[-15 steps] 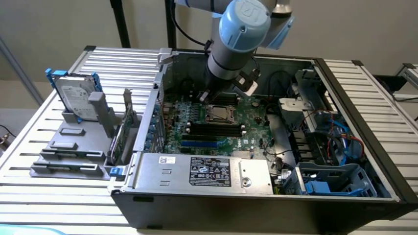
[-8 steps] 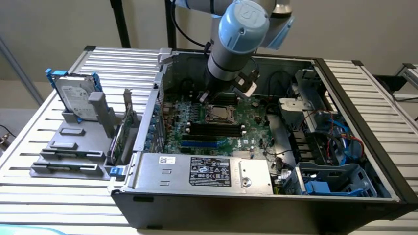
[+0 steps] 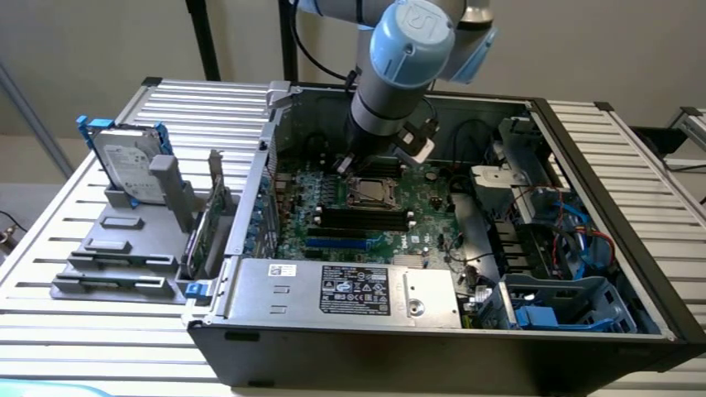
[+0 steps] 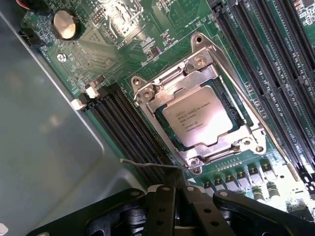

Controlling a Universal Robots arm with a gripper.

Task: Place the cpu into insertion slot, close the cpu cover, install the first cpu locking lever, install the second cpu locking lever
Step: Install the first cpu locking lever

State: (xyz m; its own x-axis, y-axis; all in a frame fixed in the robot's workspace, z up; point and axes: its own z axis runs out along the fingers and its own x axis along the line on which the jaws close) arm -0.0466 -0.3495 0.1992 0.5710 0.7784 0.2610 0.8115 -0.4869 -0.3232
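- At the exterior view's left, a hard drive [image 3: 124,161] in a blue carrier stands upright on a grey fixture [image 3: 116,252]. Both rest on the slatted metal table [image 3: 66,331].
- Just to the right of them, a green circuit card [image 3: 207,227] stands on edge beside the outer wall of the open computer case [image 3: 441,364].
- Along the case's near side lies a silver power supply [image 3: 342,289] with a printed label.
- Inside the case, the arm [image 3: 403,66] comes down from above. Its gripper [image 3: 368,169] hangs just above the green motherboard [image 3: 428,211], at the far edge of the insertion slot [image 3: 373,193]. The claw is closed.
- In the wrist view the cpu [image 4: 197,115] sits in the slot, print side up, and the cpu cover [image 4: 156,96] lies flat over its edges.
- 1 thin wire lever [image 4: 268,133] runs along 1 side of the socket. A 2nd wire end [image 4: 147,164] sticks out over the black memory slots [image 4: 123,120], close to the gripper's black body.
- A round coin battery [image 4: 65,24] sits on the board, well apart from the socket.
- At the exterior view's right, a blue drive cage [image 3: 568,308] fills the case's near corner, with red and blue cables [image 3: 574,231] behind it.
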